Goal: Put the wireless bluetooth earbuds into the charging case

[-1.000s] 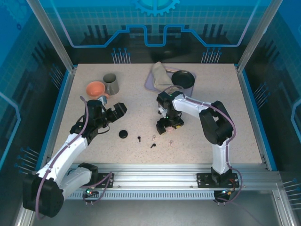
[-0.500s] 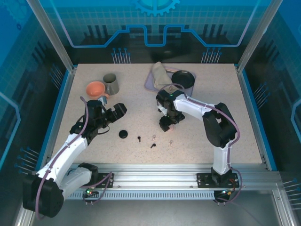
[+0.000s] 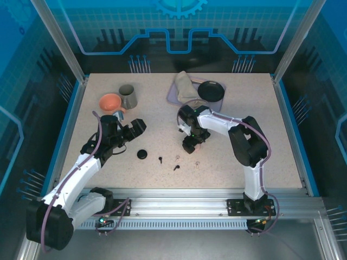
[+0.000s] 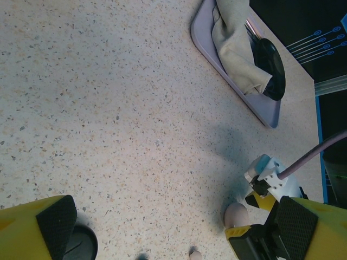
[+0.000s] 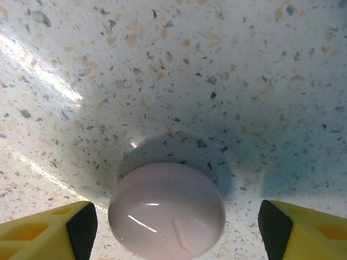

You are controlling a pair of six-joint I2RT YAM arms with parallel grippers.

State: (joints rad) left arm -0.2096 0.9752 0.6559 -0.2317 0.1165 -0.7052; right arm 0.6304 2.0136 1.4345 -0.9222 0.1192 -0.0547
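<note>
Left claw (image 3: 134,128): top view; released, jaws wide and empty, over the left half of the table (image 3: 260,108).
Right claw (image 3: 192,144): top view; points down at mid-table, released, at the pale case (image 3: 201,138).
Black earbuds (image 3: 161,159) (image 3: 175,167): loose on the table, nearer than both claws.
Pale earbuds (image 3: 177,157) (image 3: 198,164): loose among the black ones, in no case.
Black case (image 3: 142,154): just left of the earbuds, near the left claw.
Far left: bowl (image 3: 110,101) touching mug (image 3: 128,96).
Far centre: tray (image 3: 171,95) bearing cloth (image 3: 186,85) and dish (image 3: 211,90).
Left wrist view, left claw (image 4: 173,222): pads (image 4: 54,219) far apart, bare table between.
Left wrist view, cases: black case (image 4: 84,245) beside the left pad; pale case (image 4: 236,215) near the right one, under the right claw.
Left wrist view, far: tray (image 4: 206,46), cloth (image 4: 236,43), dish (image 4: 271,65).
Right wrist view, right claw (image 5: 178,227): pads (image 5: 82,230) straddle the pale case (image 5: 167,210). One is nearly at its edge, the other clear of it; no grasp.
</note>
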